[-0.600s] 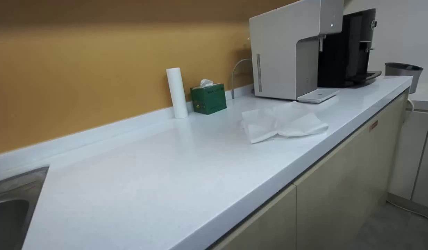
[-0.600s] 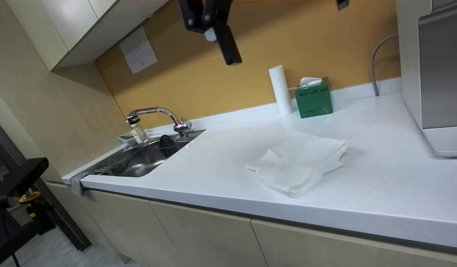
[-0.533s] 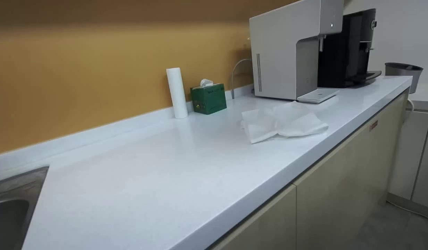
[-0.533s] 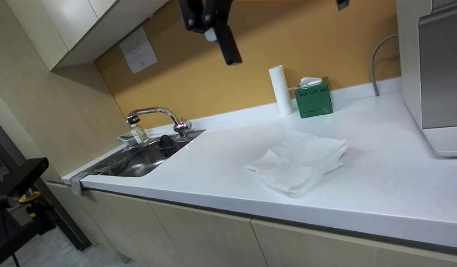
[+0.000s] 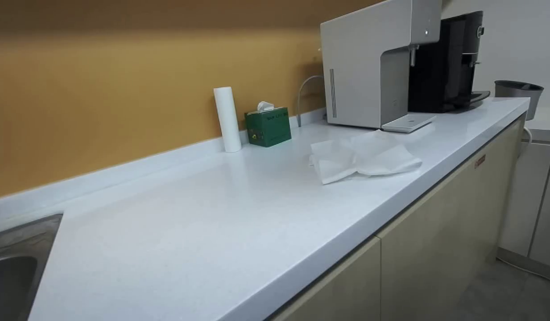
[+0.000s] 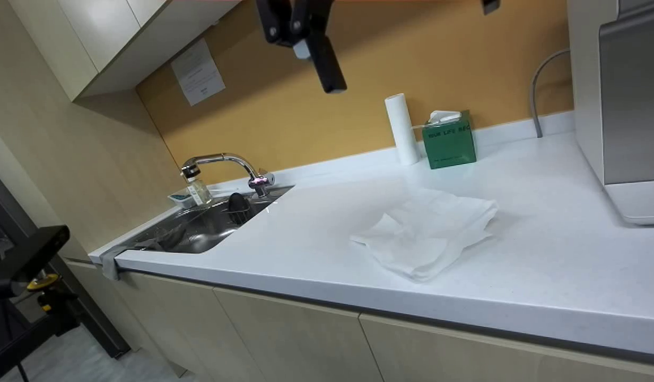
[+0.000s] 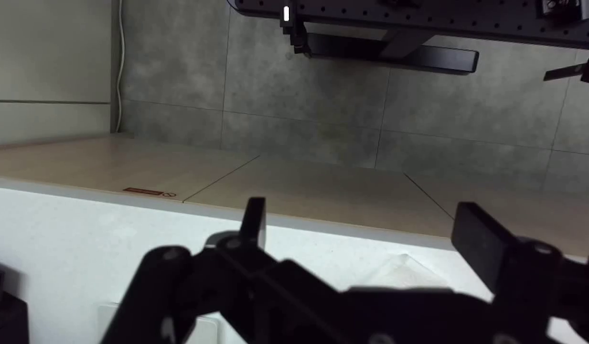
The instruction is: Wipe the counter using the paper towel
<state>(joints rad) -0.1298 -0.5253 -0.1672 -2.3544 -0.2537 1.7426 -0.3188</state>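
Note:
A crumpled white paper towel (image 5: 364, 156) lies spread on the white counter (image 5: 176, 240) near its front edge. It also shows in the other exterior view's counter area as a loose flat heap (image 6: 427, 233). In the wrist view only a corner of the paper towel (image 7: 405, 274) shows; the gripper body hides the rest. My black gripper (image 6: 411, 46) hangs well above the counter, with its fingers wide apart and nothing between them. In the wrist view the gripper (image 7: 361, 210) is also open and empty, above the counter's front edge. It does not touch the towel.
A white paper roll (image 5: 228, 120) and a green tissue box (image 5: 269, 127) stand against the wall. A grey dispenser (image 5: 359, 76) and a black machine (image 5: 446, 67) stand farther along. A sink (image 6: 207, 241) with a faucet (image 6: 226, 157) is at the opposite end, under a cupboard (image 6: 162, 48).

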